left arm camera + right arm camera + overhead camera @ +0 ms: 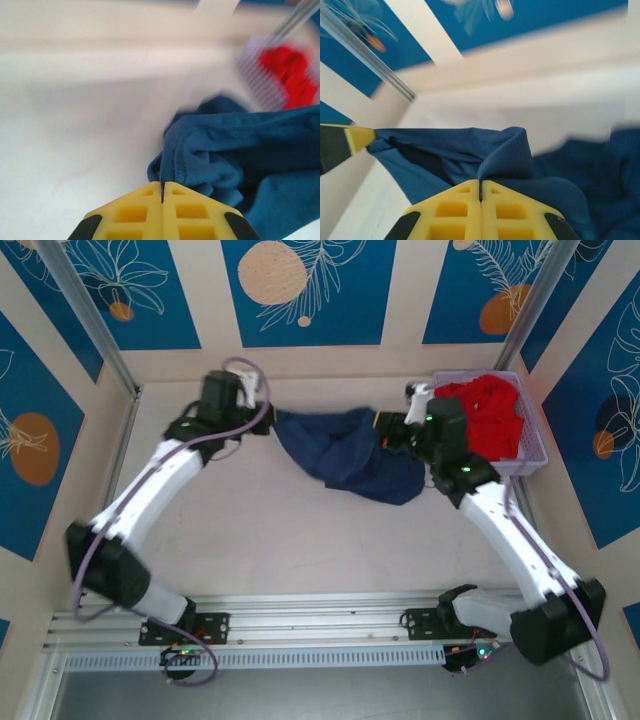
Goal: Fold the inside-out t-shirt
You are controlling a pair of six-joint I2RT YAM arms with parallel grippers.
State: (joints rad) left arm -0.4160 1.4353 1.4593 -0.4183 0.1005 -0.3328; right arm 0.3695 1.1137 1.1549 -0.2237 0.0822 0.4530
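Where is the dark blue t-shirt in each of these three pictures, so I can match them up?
Top camera: the t-shirt stretches between left hand and right hand, upper middle.
Left wrist: t-shirt lower right, edge in the closed left hand.
Right wrist: t-shirt across the lower half, pinched by the right hand.
Shared landmark: the red garment, upper right in top and left wrist pictures.

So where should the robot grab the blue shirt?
By its edges, one from the left and one from the right. The shirt is bunched in the middle, but its stitched hem is thin and sticks out sideways, easy to pinch. Both jaws are shut on it at those ends.
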